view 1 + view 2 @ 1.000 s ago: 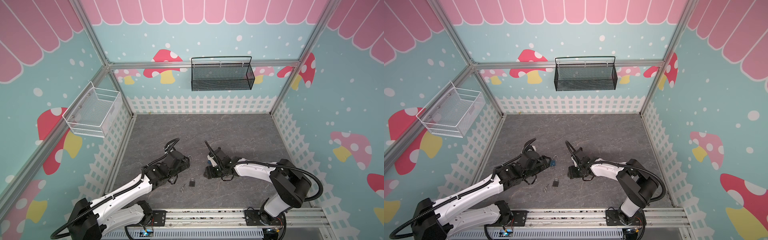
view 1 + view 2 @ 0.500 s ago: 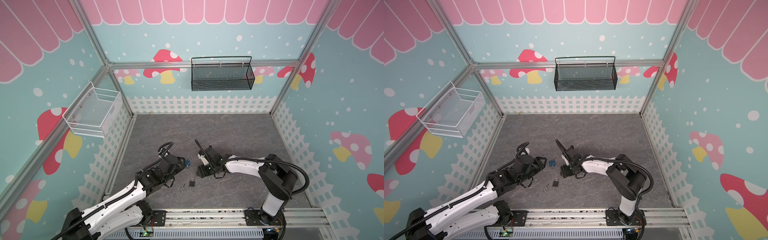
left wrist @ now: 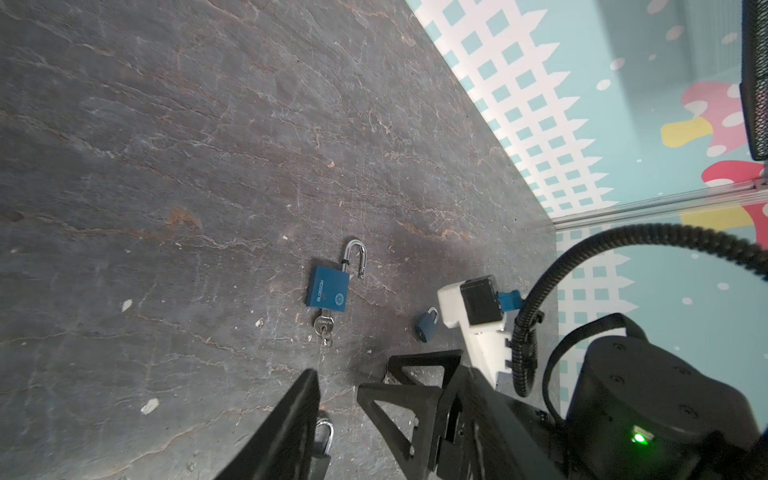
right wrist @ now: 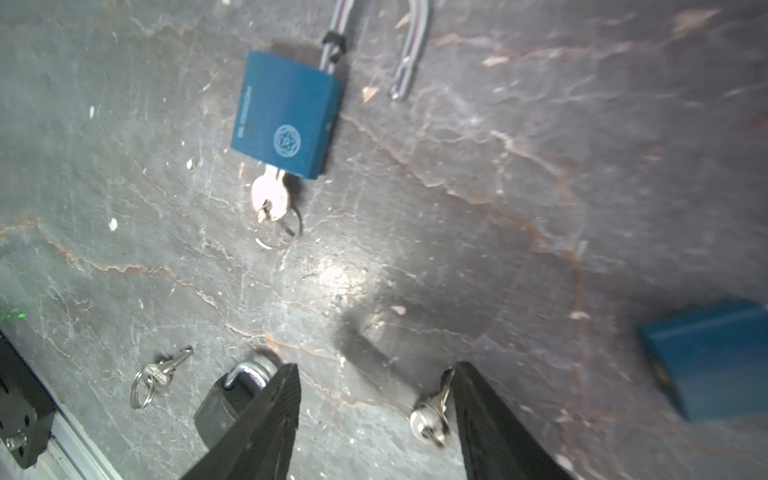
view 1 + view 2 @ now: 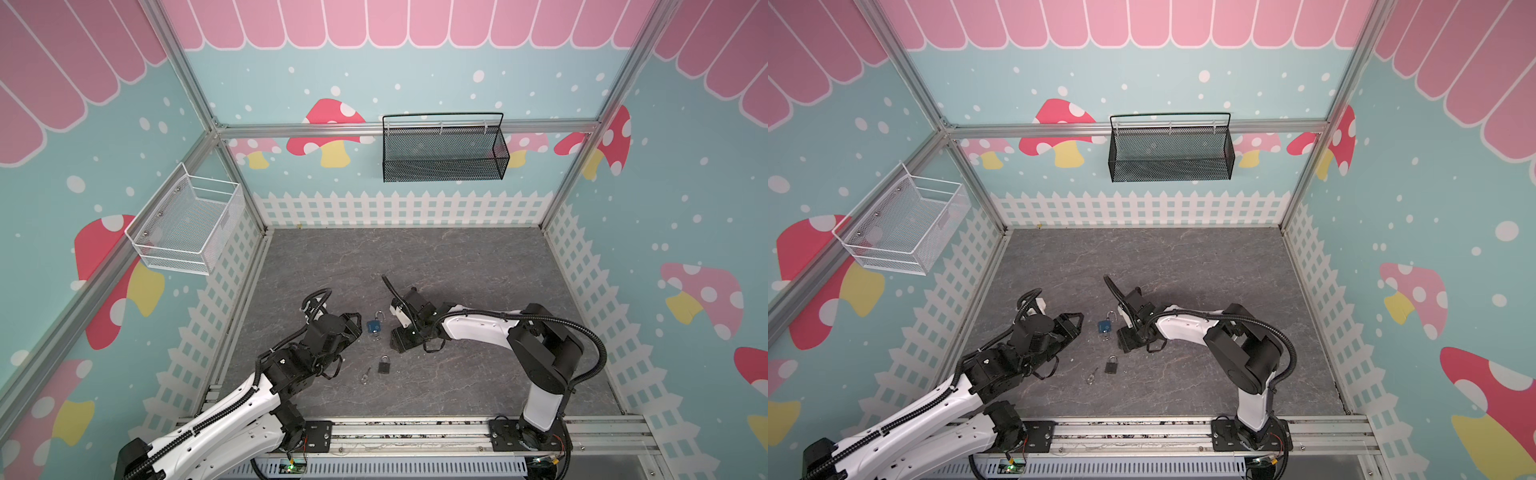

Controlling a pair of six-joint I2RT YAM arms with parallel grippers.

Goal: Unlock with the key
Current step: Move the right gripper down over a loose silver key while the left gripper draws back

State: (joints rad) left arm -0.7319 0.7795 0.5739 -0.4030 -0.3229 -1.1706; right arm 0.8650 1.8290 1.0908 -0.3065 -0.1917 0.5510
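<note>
The jaws of the left arm (image 5: 232, 419) stand apart with nothing between them. In the left wrist view one finger (image 3: 291, 432) hides part of the black padlock (image 3: 325, 434). The jaws of the right arm (image 5: 478, 328) also stand apart and grip nothing. In the right wrist view a small ringed key (image 4: 430, 415) lies between them, just beside one finger (image 4: 490, 432); if it touches I cannot tell. Between the two arms, in the lower middle of both top views, lies the blue padlock (image 5: 1105, 326), its shackle swung open and its key (image 4: 270, 195) in the keyhole. Just below it lie the black padlock and some loose keys (image 5: 365, 376). A second blue padlock (image 3: 427, 326) sits beside the right wrist; the top views hide it. The bench (image 5: 415, 257) is dark grey with stone veins. The walls (image 5: 415, 83) are teal with mushrooms and a white fence. A black mesh basket (image 5: 442, 153) hangs upper middle, a white wire basket (image 5: 187, 226) at the left.
</note>
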